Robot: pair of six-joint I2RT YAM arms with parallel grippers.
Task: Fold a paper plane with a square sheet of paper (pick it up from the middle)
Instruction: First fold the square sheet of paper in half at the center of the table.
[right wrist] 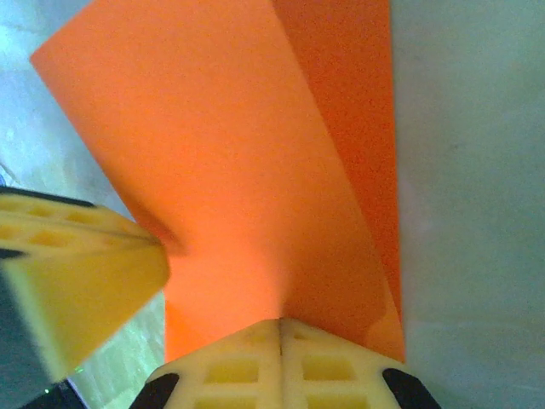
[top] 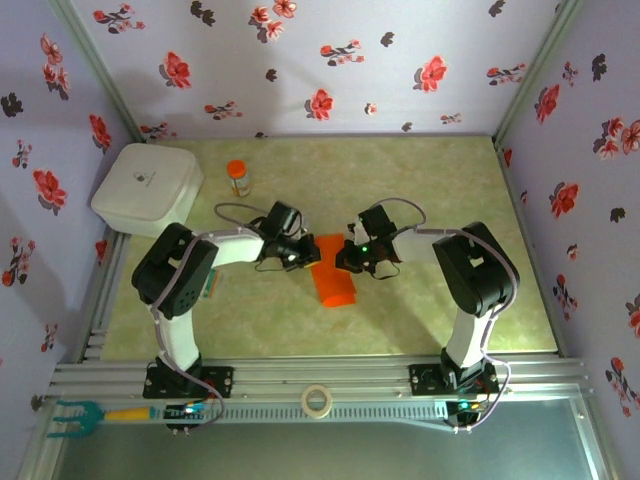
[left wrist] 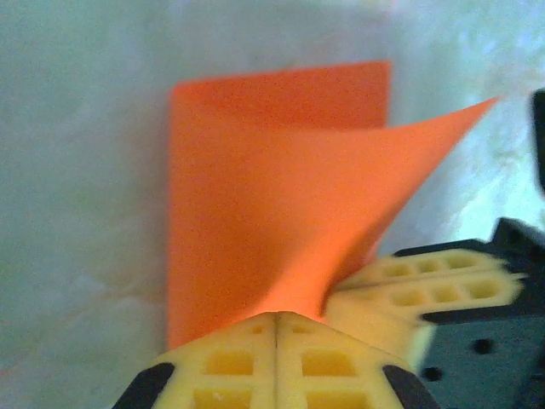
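Note:
The square sheet of paper (top: pixel 335 285) is bright orange and lies folded over on the table between both arms. In the left wrist view one layer of the paper (left wrist: pixel 255 196) lifts off the flat layer below, its free corner pointing right. My left gripper (left wrist: pixel 278 317) is shut, pinching that raised layer at its near edge. My right gripper (right wrist: pixel 279 322) is also shut on the paper (right wrist: pixel 230 170), right beside the left gripper's fingers (right wrist: pixel 77 273). From above, the left gripper (top: pixel 312 262) and right gripper (top: pixel 345 262) face each other across the sheet.
A white lidded box (top: pixel 147 185) sits at the back left, with a small orange-capped bottle (top: pixel 238 177) beside it. A tape roll (top: pixel 317 400) and a teal tool (top: pixel 80 415) lie on the front rail. Floral walls close three sides.

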